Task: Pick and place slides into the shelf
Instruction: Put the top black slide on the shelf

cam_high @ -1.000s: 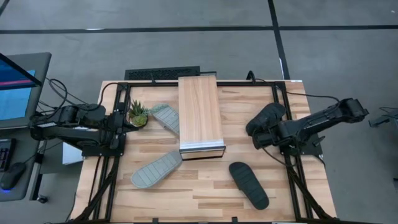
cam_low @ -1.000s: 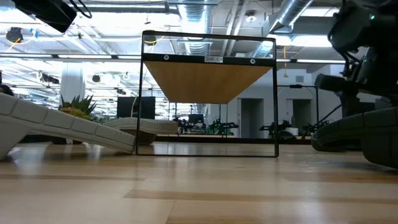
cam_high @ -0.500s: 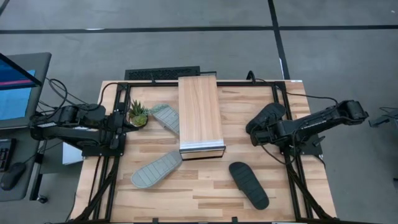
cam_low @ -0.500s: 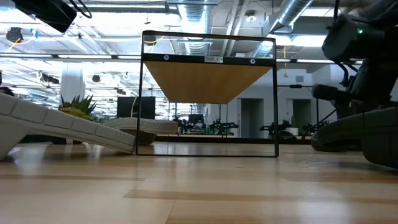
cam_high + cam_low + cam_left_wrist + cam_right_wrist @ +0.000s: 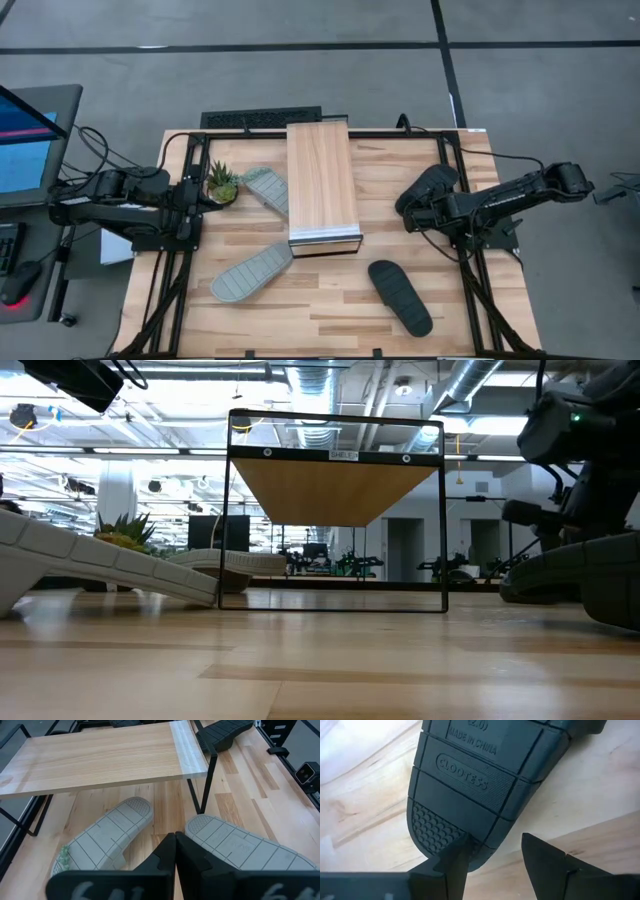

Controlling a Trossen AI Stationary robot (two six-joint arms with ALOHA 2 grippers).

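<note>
No slide sits in the shelf [image 5: 323, 185] yet; all four remain out. The right gripper [image 5: 412, 218], fingers spread, straddles a black slide [image 5: 428, 187] near the table's right edge; the left gripper [image 5: 175, 851] waits clenched

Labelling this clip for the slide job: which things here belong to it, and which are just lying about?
Job: two black slides; two grey-green slides; shelf; open right tool at a black slide.
Lying about: potted plant; keyboard; monitor.

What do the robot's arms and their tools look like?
Both arms are dark, near-black jointed links, with black cables trailing from them. The left tool has two smooth, tapered black fingers above a bar with faint grey numerals. The right tool has blocky, angular black fingers.
</note>
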